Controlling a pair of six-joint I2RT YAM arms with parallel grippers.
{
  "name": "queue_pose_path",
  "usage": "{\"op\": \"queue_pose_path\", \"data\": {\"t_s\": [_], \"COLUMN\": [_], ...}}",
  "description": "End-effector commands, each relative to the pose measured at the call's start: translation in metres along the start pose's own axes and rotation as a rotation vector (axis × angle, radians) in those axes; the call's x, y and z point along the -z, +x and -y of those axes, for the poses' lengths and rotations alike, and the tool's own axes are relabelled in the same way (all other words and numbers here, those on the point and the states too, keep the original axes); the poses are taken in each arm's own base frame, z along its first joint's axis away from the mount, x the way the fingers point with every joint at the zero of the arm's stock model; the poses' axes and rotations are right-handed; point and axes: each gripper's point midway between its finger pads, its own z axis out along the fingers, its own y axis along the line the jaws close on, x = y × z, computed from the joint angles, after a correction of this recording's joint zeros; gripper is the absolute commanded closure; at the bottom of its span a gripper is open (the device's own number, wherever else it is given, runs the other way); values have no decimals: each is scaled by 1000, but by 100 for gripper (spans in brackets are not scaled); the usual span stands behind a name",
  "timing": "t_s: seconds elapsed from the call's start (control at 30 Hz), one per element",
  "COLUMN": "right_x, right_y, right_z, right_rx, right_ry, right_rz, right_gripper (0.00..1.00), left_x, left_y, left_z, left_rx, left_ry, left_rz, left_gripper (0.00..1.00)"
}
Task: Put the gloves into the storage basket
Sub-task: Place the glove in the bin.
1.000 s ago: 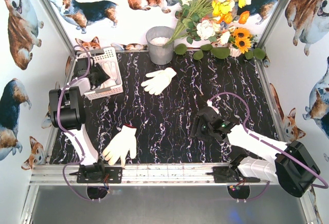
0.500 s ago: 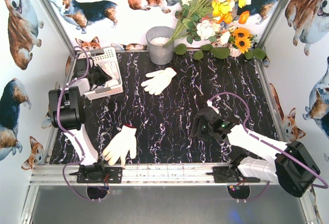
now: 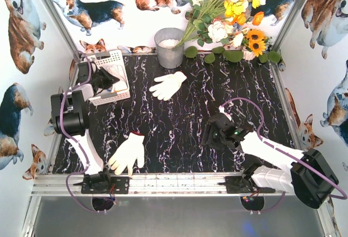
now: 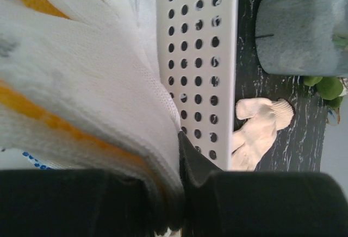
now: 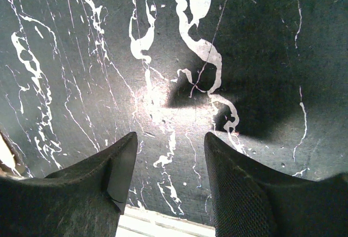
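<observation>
The jaws of the left gripper [image 4: 180,155] are pinched together on a fold of an orange-striped white glove [image 4: 81,101]. Only the left wrist view shows this. From overhead, that arm's black head simply sits over the white storage basket [image 3: 120,63] at ten o'clock on the marble table [image 3: 179,123]. The jaws of the right gripper [image 5: 171,139] stand apart with nothing between them, above bare marble at four o'clock. A loose white glove [image 3: 167,85] lies near twelve o'clock, beside the grey metal bucket [image 3: 169,47]. A second white glove [image 3: 128,153] lies at seven o'clock.

White gloves [image 3: 168,85], white perforated basket [image 4: 198,57], grey bucket [image 3: 169,49], black white-veined marble table [image 3: 179,128].
</observation>
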Motion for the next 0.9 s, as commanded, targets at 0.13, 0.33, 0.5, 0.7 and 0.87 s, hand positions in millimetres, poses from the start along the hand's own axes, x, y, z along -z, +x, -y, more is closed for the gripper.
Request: {"op": "queue_pose_path", "data": {"t_s": [0.13, 0.33, 0.5, 0.7, 0.87], "right_x": [3, 3, -2, 0, 4], "right_y": [-15, -16, -14, -17, -21], "right_z": [-16, -16, -15, -17, -21], "right_rx": [4, 3, 8, 7, 15], "right_ry": [-45, -45, -30, -37, -44], "right_rz": [47, 49, 32, 43, 58], "right_gripper": [46, 46, 46, 46, 46], "left_x": [-12, -5, 7, 30, 43], "left_y": [14, 6, -1, -9, -14], "left_z": [-35, -45, -43, -41, -35], "left_rx": [1, -67, -120, -194, -220], "left_ry": [-70, -145, -184, -244, -265], "left_rz": [-34, -11, 5, 26, 29], "left_gripper": [93, 76, 57, 43, 38]}}
